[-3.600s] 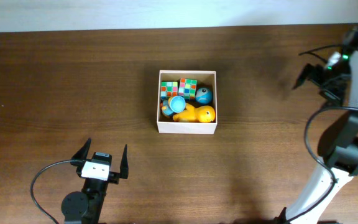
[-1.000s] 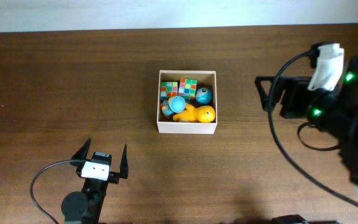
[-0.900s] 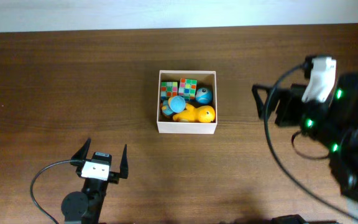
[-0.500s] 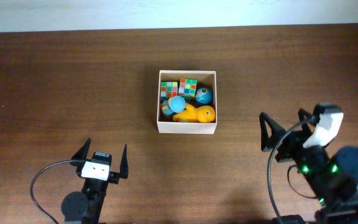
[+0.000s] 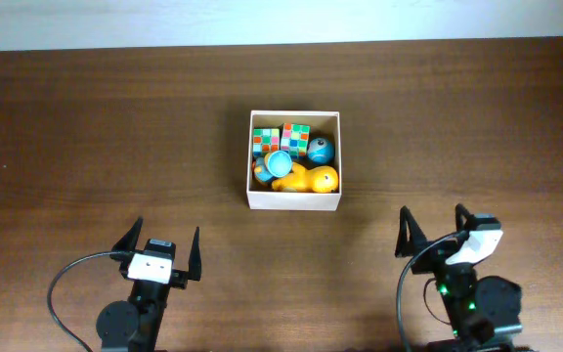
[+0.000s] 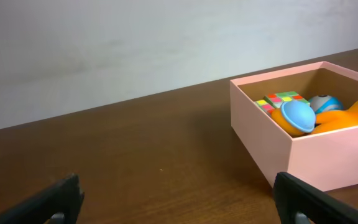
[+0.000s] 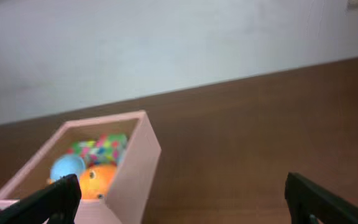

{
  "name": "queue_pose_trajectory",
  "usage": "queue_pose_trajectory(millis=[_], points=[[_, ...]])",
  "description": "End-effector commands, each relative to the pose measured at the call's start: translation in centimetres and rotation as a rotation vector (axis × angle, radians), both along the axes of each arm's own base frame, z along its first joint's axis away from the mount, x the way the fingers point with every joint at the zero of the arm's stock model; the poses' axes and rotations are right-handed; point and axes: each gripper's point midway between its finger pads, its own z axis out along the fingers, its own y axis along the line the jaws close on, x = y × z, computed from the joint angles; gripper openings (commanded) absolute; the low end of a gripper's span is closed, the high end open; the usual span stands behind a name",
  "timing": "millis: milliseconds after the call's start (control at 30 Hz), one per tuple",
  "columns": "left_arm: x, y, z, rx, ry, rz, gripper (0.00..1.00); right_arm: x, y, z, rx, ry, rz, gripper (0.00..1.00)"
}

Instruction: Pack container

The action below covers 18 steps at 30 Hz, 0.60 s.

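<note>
The container (image 5: 294, 201) is a square cream-white box at the table's middle. It holds two colourful cubes (image 5: 266, 139), a blue ball (image 5: 321, 150), a light blue cup (image 5: 279, 162) and a yellow-orange duck (image 5: 306, 179). It also shows in the left wrist view (image 6: 328, 165) and the right wrist view (image 7: 132, 180). My left gripper (image 5: 160, 246) is open and empty near the front left. My right gripper (image 5: 432, 232) is open and empty near the front right, below and right of the container.
The brown wooden table (image 5: 106, 127) runs to a pale wall at the back. Black cables loop beside each arm base at the front edge.
My right arm swung from the far right side to the front right of the table and is still moving above it. The left arm and the container's contents have not moved.
</note>
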Motion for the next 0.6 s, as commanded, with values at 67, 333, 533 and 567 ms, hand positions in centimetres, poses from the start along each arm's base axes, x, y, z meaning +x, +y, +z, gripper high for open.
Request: queue_pose_trajectory(millis=[67,333,533,567], points=[[0.0,0.2,-0.1,0.013,-0.006,0.008,0.99,-0.1,-1.4,-0.9,-0.015,-0.054,-0.076,0.99],[0.0,0.2,-0.1,0.013,-0.006,0.008,0.99,0.0,-2.8,-3.9,-0.026,-0.024,-0.151,0.99],[0.0,0.2,-0.1,0.013,-0.006,0.008,0.99,0.0,-2.9,-4.0,-0.084,-0.026,-0.152,0.99],[0.0,0.2,-0.1,0.013,-0.006,0.008,0.99,0.0,-2.9,-4.0,-0.087,-0.026,-0.151,0.99]])
